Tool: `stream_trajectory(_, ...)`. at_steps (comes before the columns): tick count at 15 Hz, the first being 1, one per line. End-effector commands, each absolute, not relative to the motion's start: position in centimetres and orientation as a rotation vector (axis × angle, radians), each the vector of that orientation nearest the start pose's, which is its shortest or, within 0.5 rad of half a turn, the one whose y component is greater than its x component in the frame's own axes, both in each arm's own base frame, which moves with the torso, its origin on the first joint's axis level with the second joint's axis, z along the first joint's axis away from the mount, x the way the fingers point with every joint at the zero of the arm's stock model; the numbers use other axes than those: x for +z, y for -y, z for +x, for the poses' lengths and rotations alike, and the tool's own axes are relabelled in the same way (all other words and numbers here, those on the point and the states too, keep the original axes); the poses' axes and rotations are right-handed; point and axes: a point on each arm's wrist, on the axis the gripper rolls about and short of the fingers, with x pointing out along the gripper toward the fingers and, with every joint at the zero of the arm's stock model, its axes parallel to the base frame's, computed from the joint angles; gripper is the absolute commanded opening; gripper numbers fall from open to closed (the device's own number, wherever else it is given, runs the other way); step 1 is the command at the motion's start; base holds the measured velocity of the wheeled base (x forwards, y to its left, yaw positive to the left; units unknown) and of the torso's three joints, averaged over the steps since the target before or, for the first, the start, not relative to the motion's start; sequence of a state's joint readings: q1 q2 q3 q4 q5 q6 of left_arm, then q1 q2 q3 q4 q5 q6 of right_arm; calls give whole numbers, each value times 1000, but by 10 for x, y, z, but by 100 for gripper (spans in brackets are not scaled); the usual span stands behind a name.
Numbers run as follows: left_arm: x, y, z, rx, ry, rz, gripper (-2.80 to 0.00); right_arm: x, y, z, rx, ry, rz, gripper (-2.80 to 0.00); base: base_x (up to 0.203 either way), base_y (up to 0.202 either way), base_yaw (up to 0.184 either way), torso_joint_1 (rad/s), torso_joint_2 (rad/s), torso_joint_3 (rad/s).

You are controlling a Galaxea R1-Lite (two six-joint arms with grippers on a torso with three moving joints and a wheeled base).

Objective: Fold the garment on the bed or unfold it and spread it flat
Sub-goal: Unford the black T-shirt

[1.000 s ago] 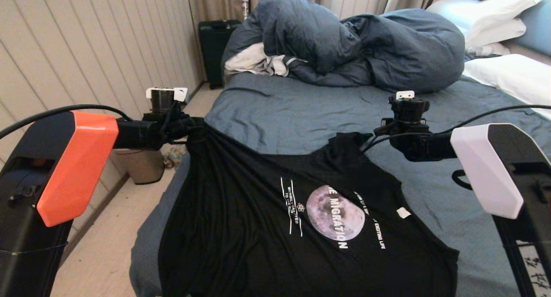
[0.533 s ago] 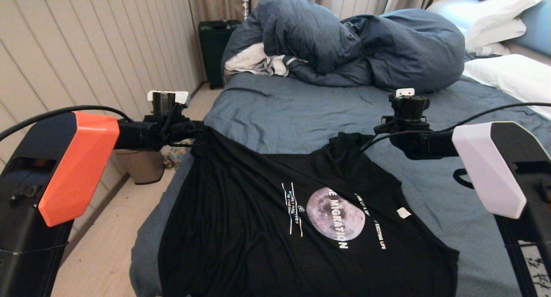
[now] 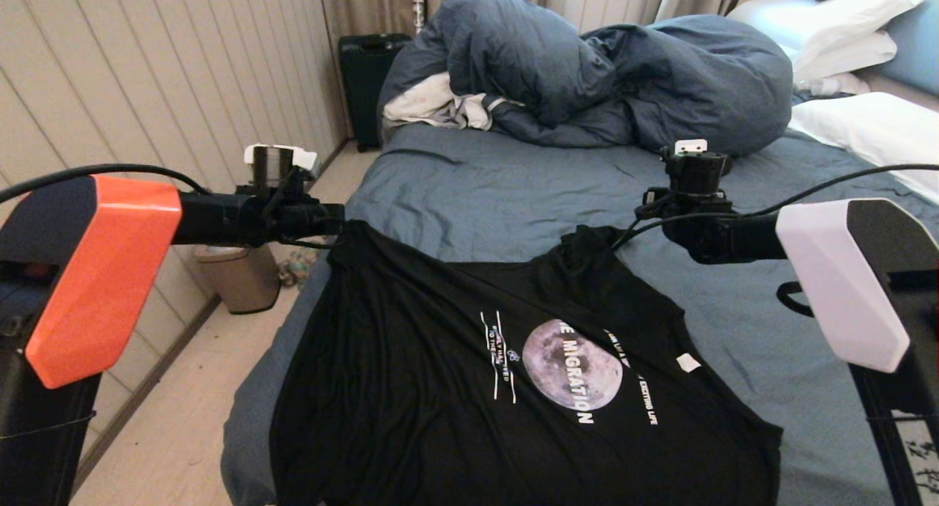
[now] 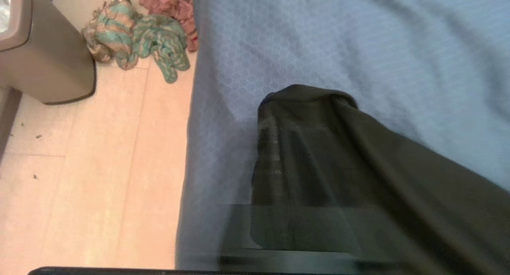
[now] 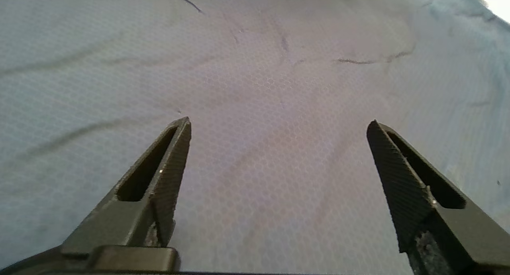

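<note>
Black T-shirt (image 3: pixel 469 389) lies print-up on near part of bed (image 3: pixel 499 191), thin fabric, fine creases, round grey moon print, white lettering. Left gripper (image 3: pixel 334 220) at shirt's far left corner, clamped tight on raised black fold. Right gripper (image 5: pixel 279 179) over bare sheet beside bunched far right corner, fingers wide apart, holding nothing. Puffy slate-blue duvet (image 3: pixel 587 73) heaped beyond, white pillows (image 3: pixel 866 125) far right. Bin (image 3: pixel 235 275), cloth scraps (image 4: pixel 139 36) on floor left of bed.

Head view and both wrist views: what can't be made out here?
- Left claw: its tips can't be told from the black garment in the left wrist view.
- Garment's near hem: cut off by the head view's lower edge.
- Small white lettering beside the moon print: too small to read.
</note>
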State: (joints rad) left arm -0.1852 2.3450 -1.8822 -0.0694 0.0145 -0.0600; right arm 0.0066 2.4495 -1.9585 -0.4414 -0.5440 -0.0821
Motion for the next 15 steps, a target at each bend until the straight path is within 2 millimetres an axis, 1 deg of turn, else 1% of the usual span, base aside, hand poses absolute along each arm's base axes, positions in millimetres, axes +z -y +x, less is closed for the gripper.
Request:
stream_trajectory(1, 199, 81, 465, -166, -353, -42, -280, 190, 6, 511, -534, -66, -56, 0, 0, 0, 0, 0, 0, 0)
stream_trajectory(2, 213, 76, 451, -181, -350, -63, -280, 200, 3, 504, -527, -92, -9, 0, 0, 0, 0, 0, 0, 0)
stream_trajectory(3, 227, 71, 433, -198, -362, -91, -280, 210, -1, 494, -512, -136, 49, 0, 0, 0, 0, 0, 0, 0)
stream_trajectory(4, 238, 67, 411, -213, -399, -119, -280, 217, -6, 483, -482, -202, 110, -280, 0, 0, 0, 0, 0, 0)
stream_trajectory(5, 239, 64, 392, -222, -458, -139, -280, 216, -11, 475, -447, -275, 140, -280, 0, 0, 0, 0, 0, 0)
stream_trajectory(7, 229, 57, 348, -269, -597, -202, -280, 203, -19, 465, -350, -453, 212, -280, 0, 0, 0, 0, 0, 0)
stream_trajectory(8, 223, 54, 331, -292, -647, -242, -280, 192, -21, 467, -342, -488, 246, -280, 0, 0, 0, 0, 0, 0)
stream_trajectory(9, 213, 51, 319, -309, -696, -284, -280, 185, -22, 468, -341, -508, 254, -280, 0, 0, 0, 0, 0, 0)
stream_trajectory(11, 194, 46, 310, -297, -745, -372, -280, 185, -37, 467, -308, -509, 237, -280, 0, 0, 0, 0, 0, 0)
stream_trajectory(13, 182, 40, 307, -276, -734, -400, -280, 186, -47, 469, -283, -503, 228, -280, 0, 0, 0, 0, 0, 0)
stream_trajectory(15, 173, 38, 305, -278, -714, -400, -280, 183, -57, 472, -259, -503, 209, -280, 0, 0, 0, 0, 0, 0)
